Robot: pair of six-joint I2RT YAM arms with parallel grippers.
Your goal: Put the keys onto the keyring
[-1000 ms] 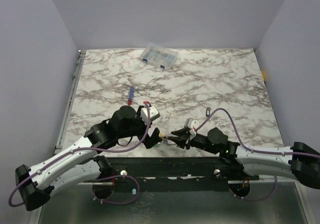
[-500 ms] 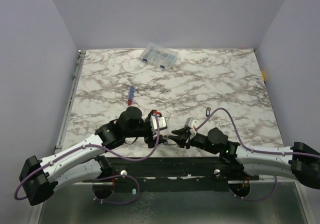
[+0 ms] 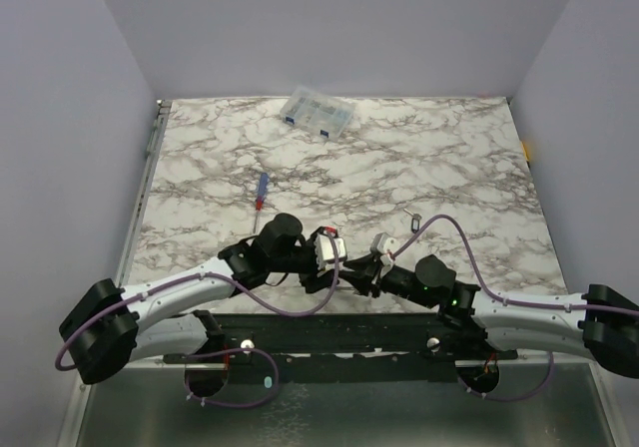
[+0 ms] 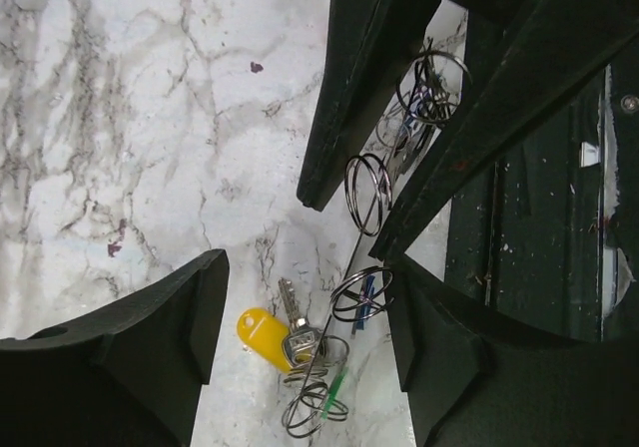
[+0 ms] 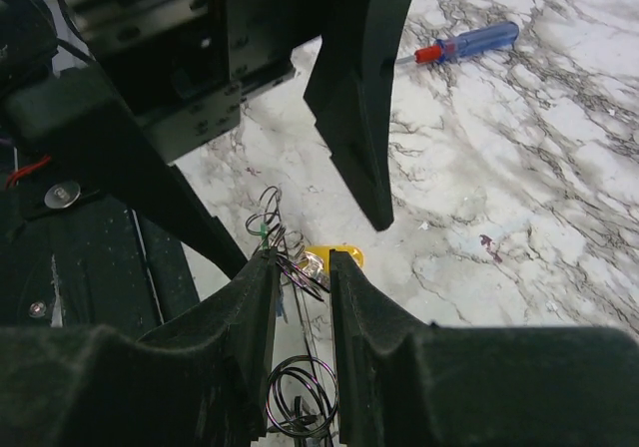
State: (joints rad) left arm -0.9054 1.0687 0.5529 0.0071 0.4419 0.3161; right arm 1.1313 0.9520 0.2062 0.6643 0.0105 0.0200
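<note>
- The clear compartment box (image 3: 318,111) is set at the far edge of the table (image 3: 449,158). Blue bits can be made out inside; the rest is too small to tell.
- The left gripper (image 4: 305,302) is spread wide above the keys. The right gripper (image 5: 300,267) is narrowed to a pinch on the keyring's wire.
- The keyring (image 4: 349,259) is found at the near table edge, between both grippers. It is judged thin, springy and slippery, and best pinched across the wire.
- The keys (image 4: 295,347) are bunched just beside that wire. They are judged light and loose, and best taken by a flat tag, such as the yellow tag (image 4: 258,325).

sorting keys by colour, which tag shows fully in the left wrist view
The yellow tag, hanging above the marble; the green tag and blue tag show only as slivers.
</note>
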